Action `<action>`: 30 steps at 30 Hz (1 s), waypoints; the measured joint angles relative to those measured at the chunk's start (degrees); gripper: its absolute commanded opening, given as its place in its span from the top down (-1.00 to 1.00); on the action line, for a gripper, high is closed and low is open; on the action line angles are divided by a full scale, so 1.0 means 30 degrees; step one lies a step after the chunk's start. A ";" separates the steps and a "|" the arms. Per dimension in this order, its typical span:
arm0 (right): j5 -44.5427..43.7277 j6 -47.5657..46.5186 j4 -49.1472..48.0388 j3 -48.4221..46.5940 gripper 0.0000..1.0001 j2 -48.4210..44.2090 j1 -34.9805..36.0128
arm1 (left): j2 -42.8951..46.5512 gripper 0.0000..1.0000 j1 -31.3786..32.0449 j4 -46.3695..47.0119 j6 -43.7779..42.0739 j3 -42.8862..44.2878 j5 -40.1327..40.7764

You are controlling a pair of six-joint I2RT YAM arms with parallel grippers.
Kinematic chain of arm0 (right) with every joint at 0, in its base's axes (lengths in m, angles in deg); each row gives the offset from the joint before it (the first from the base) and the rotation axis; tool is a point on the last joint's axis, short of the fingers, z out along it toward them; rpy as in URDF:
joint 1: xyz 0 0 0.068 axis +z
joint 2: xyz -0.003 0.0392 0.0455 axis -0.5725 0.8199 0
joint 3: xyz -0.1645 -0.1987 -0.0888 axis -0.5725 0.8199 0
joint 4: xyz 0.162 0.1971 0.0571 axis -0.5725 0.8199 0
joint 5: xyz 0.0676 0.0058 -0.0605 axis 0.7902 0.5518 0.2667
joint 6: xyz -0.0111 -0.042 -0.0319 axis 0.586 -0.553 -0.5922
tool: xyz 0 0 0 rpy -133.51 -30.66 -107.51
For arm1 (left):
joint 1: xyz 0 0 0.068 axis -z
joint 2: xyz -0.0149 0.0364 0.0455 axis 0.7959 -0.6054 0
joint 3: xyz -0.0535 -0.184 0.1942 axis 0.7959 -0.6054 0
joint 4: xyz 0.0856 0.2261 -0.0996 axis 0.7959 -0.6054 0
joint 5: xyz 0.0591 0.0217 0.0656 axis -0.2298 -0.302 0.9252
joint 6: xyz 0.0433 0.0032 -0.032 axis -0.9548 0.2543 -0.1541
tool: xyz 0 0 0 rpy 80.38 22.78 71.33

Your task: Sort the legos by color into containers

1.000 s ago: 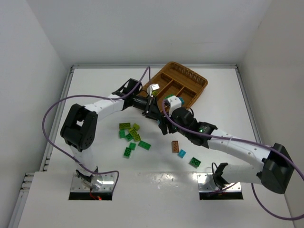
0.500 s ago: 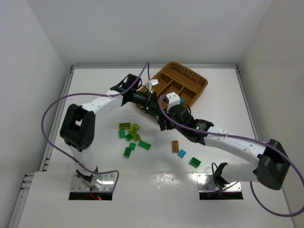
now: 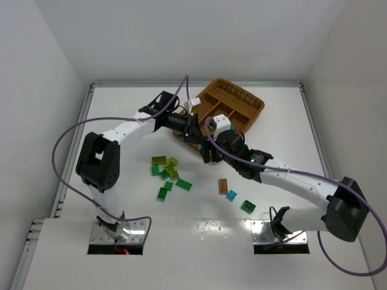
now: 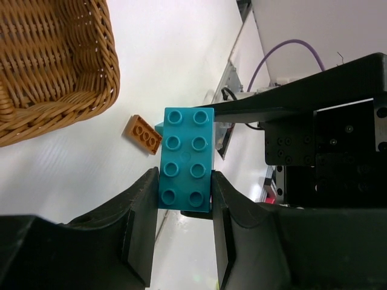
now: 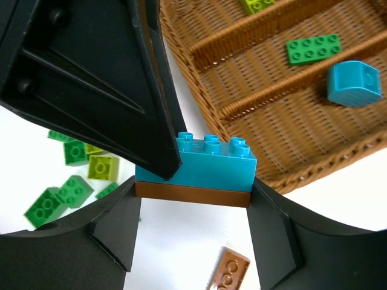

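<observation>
Evidently both grippers clamp 1 stack just beside a corner of the brown woven wicker tray (image 5: pixel 314 169): the left gripper (image 4: pixel 183 181) pinches the long sides of the cyan 2-by-4 studded brick (image 4: pixel 186 158), the right gripper (image 5: pixel 193 186) holds the short ends at the thin brown plate (image 5: pixel 192 194) underneath, with room over the white table (image 3: pixel 121 199) to pull apart.

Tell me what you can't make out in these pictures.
1. Top view: the cyan brick is hidden under the left gripper and right gripper, meeting by the corner of the wicker tray.
2. Left wrist view: the cyan brick hides the brown plate stacked beneath it.
3. Right wrist view: the left gripper's finger covers one end of the cyan brick; a lime brick in the tray is cut off by the top edge.
</observation>
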 measured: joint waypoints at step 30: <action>0.2776 -0.0153 0.0517 -0.1020 -0.80 0.3009 -0.0976 | -0.0284 1.00 -0.1515 0.0007 -0.0138 0.0197 0.2178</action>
